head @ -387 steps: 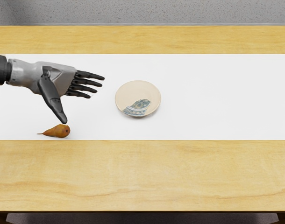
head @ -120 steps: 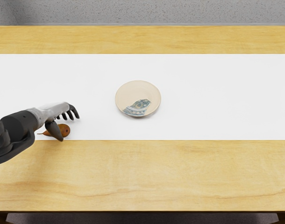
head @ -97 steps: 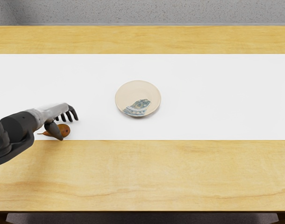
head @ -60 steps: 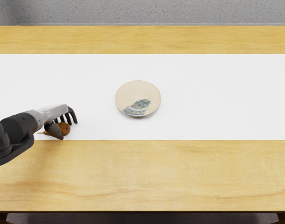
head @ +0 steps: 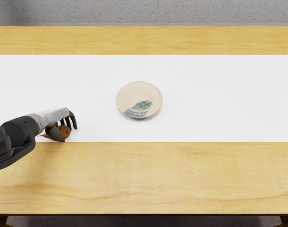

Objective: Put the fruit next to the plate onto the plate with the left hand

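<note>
The left hand (head: 58,121) curls its fingers and thumb around the pear (head: 65,130) on the tabletop (head: 163,175), well left of the plate (head: 123,91).

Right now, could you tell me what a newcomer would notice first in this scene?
The left hand stands out at the left edge, its dark fingers curled around a small brown pear at the near border of the white cloth. Next comes the cream plate in the middle of the cloth, well apart from the pear.
</note>
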{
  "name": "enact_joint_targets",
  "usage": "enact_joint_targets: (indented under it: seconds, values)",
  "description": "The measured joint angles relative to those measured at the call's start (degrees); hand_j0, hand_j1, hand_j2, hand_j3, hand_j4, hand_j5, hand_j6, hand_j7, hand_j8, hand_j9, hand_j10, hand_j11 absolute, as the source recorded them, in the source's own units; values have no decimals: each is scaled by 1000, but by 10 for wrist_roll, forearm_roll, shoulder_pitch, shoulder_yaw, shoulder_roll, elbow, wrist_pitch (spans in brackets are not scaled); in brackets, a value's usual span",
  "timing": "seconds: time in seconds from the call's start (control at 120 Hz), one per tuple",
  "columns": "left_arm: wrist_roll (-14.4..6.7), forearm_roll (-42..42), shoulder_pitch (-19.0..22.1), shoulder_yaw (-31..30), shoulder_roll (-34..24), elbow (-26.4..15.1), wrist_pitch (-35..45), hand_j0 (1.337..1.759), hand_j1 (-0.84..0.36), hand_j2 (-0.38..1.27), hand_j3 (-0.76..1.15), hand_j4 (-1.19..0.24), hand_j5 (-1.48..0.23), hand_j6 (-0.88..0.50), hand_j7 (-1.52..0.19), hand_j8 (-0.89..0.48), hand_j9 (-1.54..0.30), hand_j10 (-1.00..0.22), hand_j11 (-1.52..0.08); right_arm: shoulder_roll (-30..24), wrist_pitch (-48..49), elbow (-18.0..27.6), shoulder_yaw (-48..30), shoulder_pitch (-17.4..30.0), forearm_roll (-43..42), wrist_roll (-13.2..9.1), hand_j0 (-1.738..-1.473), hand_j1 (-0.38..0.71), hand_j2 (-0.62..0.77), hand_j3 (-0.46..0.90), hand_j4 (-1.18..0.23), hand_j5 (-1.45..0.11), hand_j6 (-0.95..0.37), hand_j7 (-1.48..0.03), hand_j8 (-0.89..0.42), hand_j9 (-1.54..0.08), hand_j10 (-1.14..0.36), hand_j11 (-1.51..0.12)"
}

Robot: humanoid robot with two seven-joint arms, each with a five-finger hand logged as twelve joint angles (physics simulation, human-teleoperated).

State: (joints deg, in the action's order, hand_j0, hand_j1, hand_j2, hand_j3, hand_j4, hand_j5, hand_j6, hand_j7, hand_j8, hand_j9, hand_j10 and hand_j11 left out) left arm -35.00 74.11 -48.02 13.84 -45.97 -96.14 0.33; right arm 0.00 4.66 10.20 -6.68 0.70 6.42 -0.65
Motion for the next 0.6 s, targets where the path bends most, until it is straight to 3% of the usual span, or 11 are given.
enact_joint_targets:
  seconds: [0.167,0.6]
  values:
    - [0,-2,-2,0,-1,3,-3,1650,-273,104,0,-616,-786,-595,-802,-503,-826,-604,-826,0,0,0,0,0,0,0,-1658,-310,-7,0,-33,-43,-33,-43,-33,-43,-33,-43]
    - [0,-12,-13,1,16,17,-9,1651,-332,152,0,-655,-933,-491,-926,-412,-926,-530,-920,0,0,0,-1,0,0,-1,-1658,-310,-7,0,-33,-43,-33,-43,-33,-43,-33,-43]
